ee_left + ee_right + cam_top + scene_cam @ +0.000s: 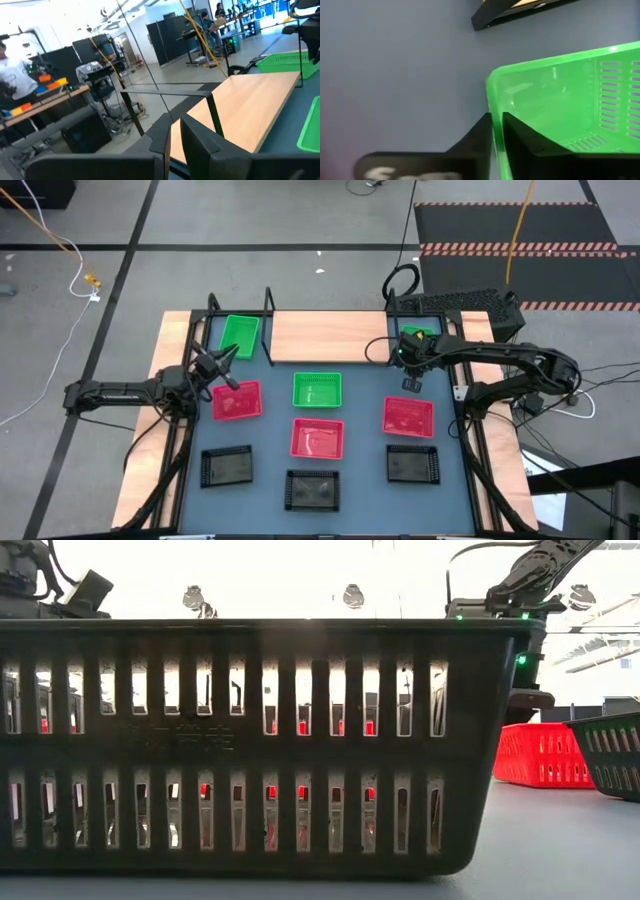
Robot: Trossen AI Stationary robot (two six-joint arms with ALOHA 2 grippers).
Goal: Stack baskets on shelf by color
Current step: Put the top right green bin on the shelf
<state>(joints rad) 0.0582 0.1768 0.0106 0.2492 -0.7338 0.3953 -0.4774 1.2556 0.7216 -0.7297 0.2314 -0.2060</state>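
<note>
One green basket (240, 335) stands on the tabletop, left of the light-wood shelf (320, 335). My left gripper (226, 358) hovers at that basket's near edge, shut and holding nothing; its fingers (175, 125) point along the shelf board (250, 100). At the shelf's right end, my right gripper (410, 348) is shut on a second green basket (420, 335), which also shows far off in the left wrist view (290, 60). A third green basket (317, 390) rests on the blue-grey tabletop. My right gripper (496, 117) pinches the green basket's side wall at its rim, near a corner (492, 92). One finger (520, 135) is inside the basket and the other is outside. The basket stands on the tabletop, with the shelf frame (520, 12) beyond it.
On the tabletop stand three pink-red baskets (237, 402) (318, 438) (408, 416) and three black ones (227, 467) (313, 488) (413, 465). One black basket (250, 740) fills the low view. Black frame posts (270, 325) rise from the shelf. The shelf's middle is bare board.
</note>
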